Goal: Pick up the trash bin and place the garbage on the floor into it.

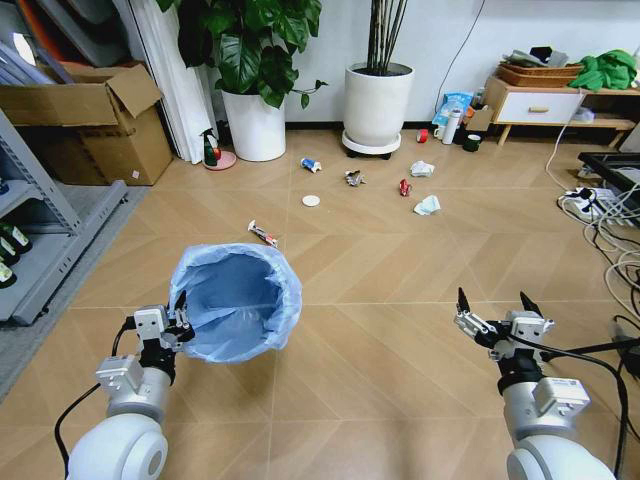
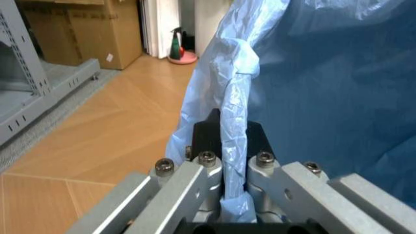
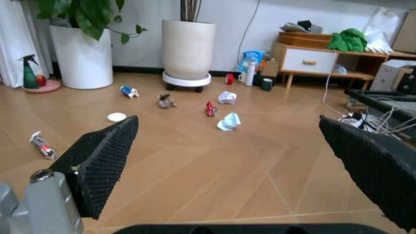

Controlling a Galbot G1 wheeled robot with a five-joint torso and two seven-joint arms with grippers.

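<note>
The trash bin (image 1: 237, 300), lined with a crinkly light-blue bag (image 2: 325, 97), hangs tilted in front of me on the left, its opening facing up toward the head camera. My left gripper (image 1: 178, 320) (image 2: 231, 141) is shut on its rim and bag fold. Garbage lies on the floor (image 1: 400, 300) beyond: a printed tube (image 1: 263, 234) (image 3: 42, 145), white lid (image 1: 311, 200) (image 3: 116, 117), blue-white can (image 1: 311, 165), silvery wrapper (image 1: 354, 178), crushed red can (image 1: 404, 187) (image 3: 210, 108), tissue (image 1: 422, 168) and teal mask (image 1: 428, 205) (image 3: 229, 121). My right gripper (image 1: 497, 305) (image 3: 240, 161) is open above the floor, holding nothing.
Two big white plant pots (image 1: 378, 105) stand at the back wall, with a spray bottle (image 1: 211, 148) on the left. A cardboard box (image 1: 85, 130) and metal shelf (image 1: 40, 230) line the left. Cables and a power strip (image 1: 590, 205) lie on the right near a low cabinet (image 1: 540, 105).
</note>
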